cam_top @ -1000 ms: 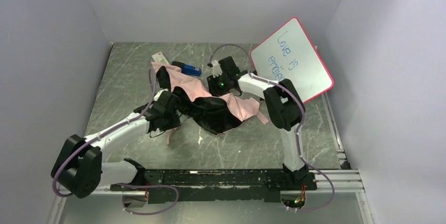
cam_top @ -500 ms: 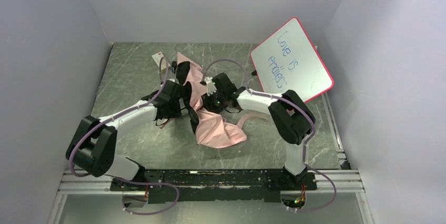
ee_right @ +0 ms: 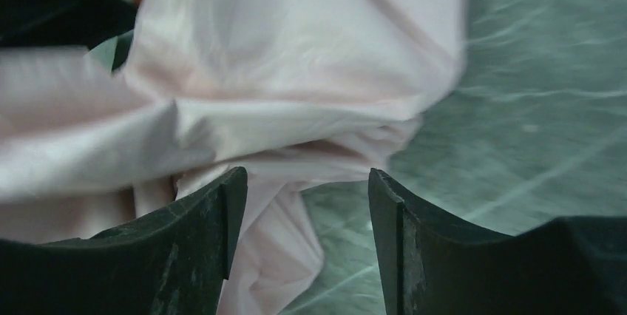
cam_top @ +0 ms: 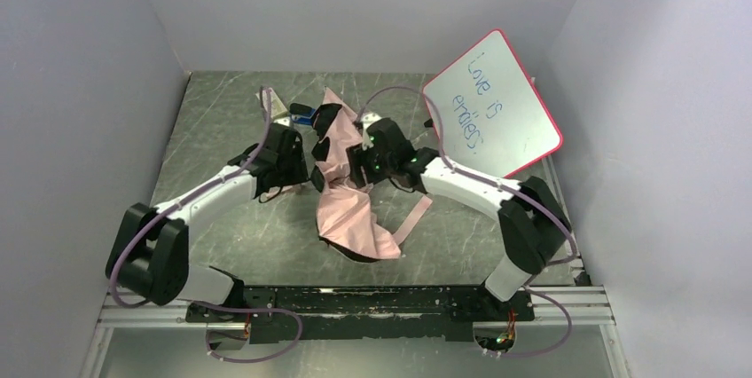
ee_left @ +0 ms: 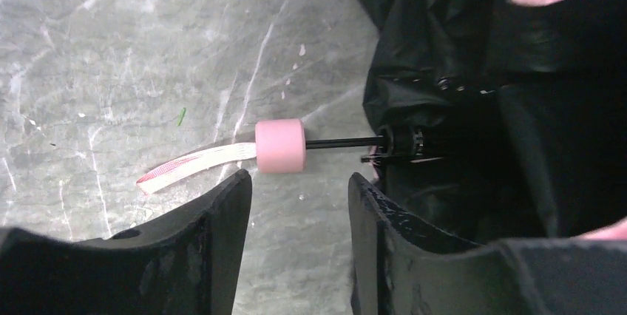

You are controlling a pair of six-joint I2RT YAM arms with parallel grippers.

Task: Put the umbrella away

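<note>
We log items as follows.
- Table (cam_top: 213, 112): grey-green marbled top, pale veins, few white flecks.
- Whiteboard (cam_top: 497, 98): pink frame, far right of table, tilted, leaning toward right wall. Blue handwriting, "Love is" legible, second line not fully readable.
- Small blue-and-black item (cam_top: 301, 113): back centre of table, kind unclear to us.
- White card (cam_top: 268, 96): just left of blue item.
- Green speck (ee_left: 181, 115): on table, left wrist view.
- Black rail (cam_top: 355, 300): along near edge.
- Walls (cam_top: 355, 5): plain, pale, on three sides.
</note>
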